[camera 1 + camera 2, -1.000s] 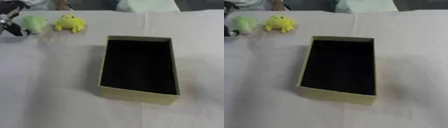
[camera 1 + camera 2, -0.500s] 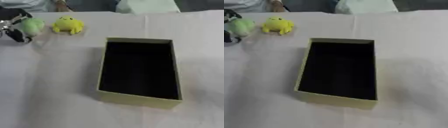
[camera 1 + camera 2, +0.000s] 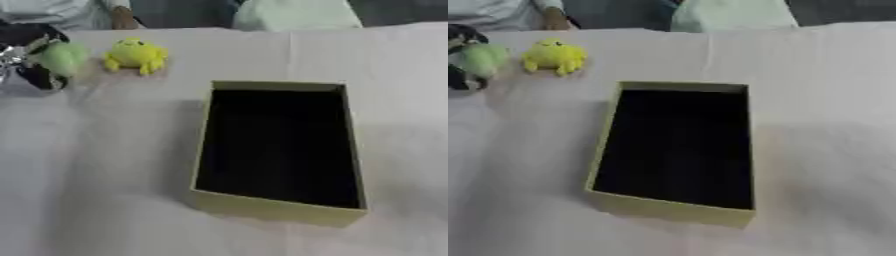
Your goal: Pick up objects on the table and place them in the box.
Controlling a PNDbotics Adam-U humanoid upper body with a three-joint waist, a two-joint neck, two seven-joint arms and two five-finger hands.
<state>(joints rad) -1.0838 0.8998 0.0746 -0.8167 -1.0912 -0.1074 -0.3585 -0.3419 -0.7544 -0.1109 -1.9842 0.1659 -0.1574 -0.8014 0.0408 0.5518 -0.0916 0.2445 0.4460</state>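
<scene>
Far left edge: left hand, black and silver, fingers curled round a pale green soft toy near the table's back-left corner. Whether the toy is lifted off the cloth, cannot tell. Just right of it, apart: yellow frog toy, sitting free. Box lies right and nearer, open, dark inside, long axis running front to back. Bare cloth between; carry path rightward looks unobstructed. Right hand not visible.

An open box sits mid-tabletop, a yellow toy and a green toy near the far-left corner
</scene>
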